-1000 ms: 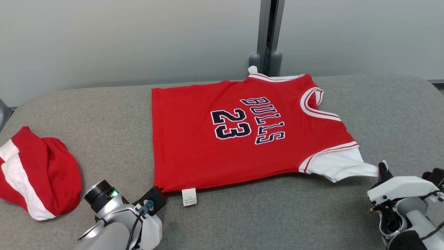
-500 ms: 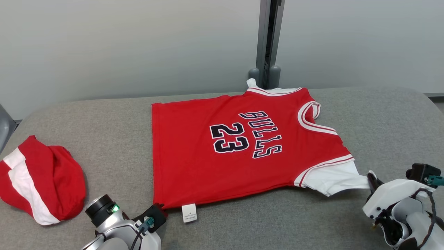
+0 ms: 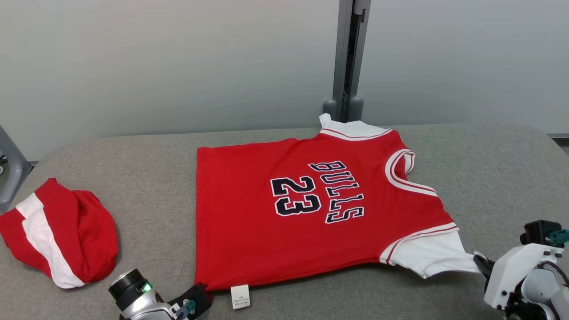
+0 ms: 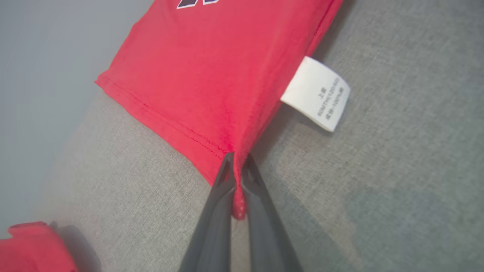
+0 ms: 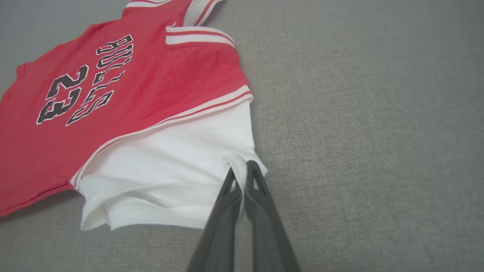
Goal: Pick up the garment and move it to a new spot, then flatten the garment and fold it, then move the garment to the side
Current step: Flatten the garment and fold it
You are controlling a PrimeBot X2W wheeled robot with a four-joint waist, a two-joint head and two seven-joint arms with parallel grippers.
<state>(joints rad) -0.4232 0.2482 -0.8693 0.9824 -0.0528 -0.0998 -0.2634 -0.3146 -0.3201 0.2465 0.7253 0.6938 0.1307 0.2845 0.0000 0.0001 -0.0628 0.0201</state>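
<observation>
The garment [image 3: 266,249] is a red jersey with "BULLS 23" and white sleeves, spread flat on the grey table [image 3: 489,169]. My left gripper [image 3: 202,289] is at its near-left hem corner. In the left wrist view the left gripper [image 4: 237,160] is shut on that red corner of the garment [image 4: 211,68], beside a white label [image 4: 315,93]. My right gripper [image 3: 480,262] is at the near-right sleeve. In the right wrist view the right gripper [image 5: 241,169] is shut on the white sleeve's corner of the garment [image 5: 151,87].
Another red and white piece of clothing [image 3: 62,231] lies bunched at the table's left. A grey post [image 3: 349,58] stands against the pale wall behind the table's far edge. A grey frame part [image 3: 11,169] shows at the far left.
The whole picture has shifted downward, so the camera has moved. Both grippers keep their hold on the garment's near corners and show lower in view. The garment lies flat as before.
</observation>
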